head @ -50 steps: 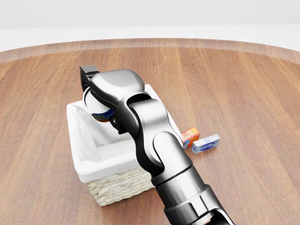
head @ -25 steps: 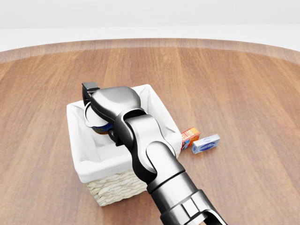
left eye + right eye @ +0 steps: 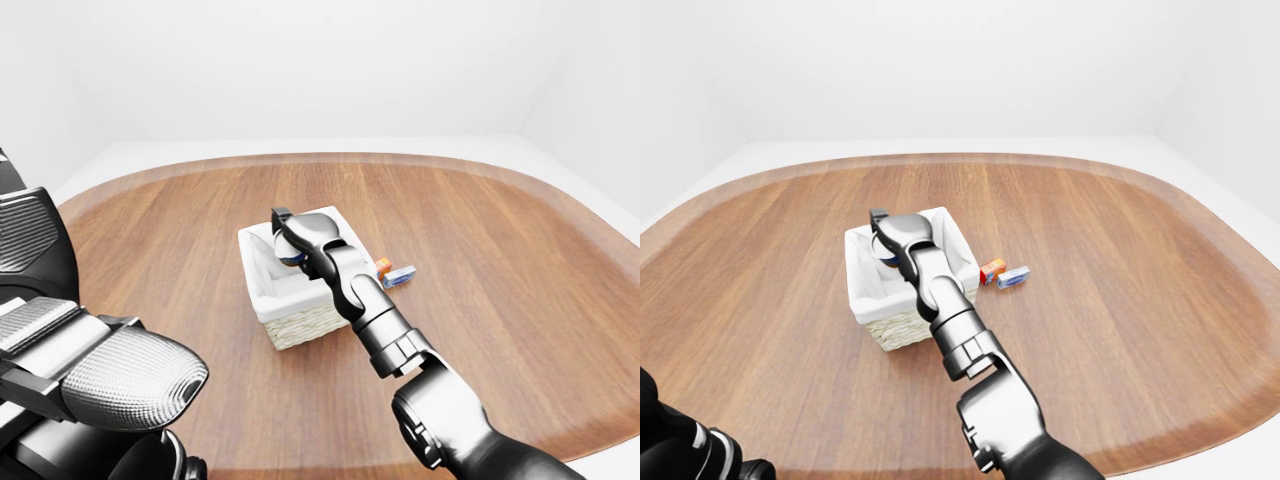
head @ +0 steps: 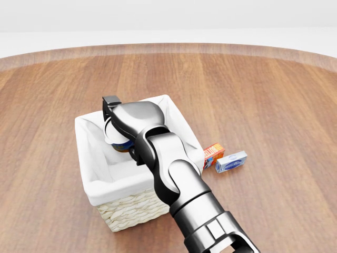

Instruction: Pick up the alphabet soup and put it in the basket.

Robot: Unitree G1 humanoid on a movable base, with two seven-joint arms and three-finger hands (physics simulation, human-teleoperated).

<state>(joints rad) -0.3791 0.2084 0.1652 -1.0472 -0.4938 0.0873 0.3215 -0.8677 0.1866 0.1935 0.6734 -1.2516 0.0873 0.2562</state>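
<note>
The alphabet soup can (image 4: 122,146), with a blue and orange label, is in my right hand (image 4: 115,126). The fingers are closed round it, and the hand's silver back hides most of the can. Hand and can are down inside the white-lined wicker basket (image 4: 121,184), near its upper middle, between the liner walls. I cannot tell whether the can touches the basket's floor. My right arm runs up from the bottom of the head view and covers the basket's right side. The same hand shows in the left-eye view (image 3: 285,240). My left hand does not show.
The basket stands on a rectangular wooden table (image 4: 263,95). A small orange box (image 4: 213,154) and a blue-and-white box (image 4: 230,161) lie on the table just right of the basket. Large grey parts of my left arm (image 3: 110,375) fill the left-eye view's lower left.
My right hand has gone down into the basket with the can and shifted slightly right. The basket and the two boxes have not moved.
</note>
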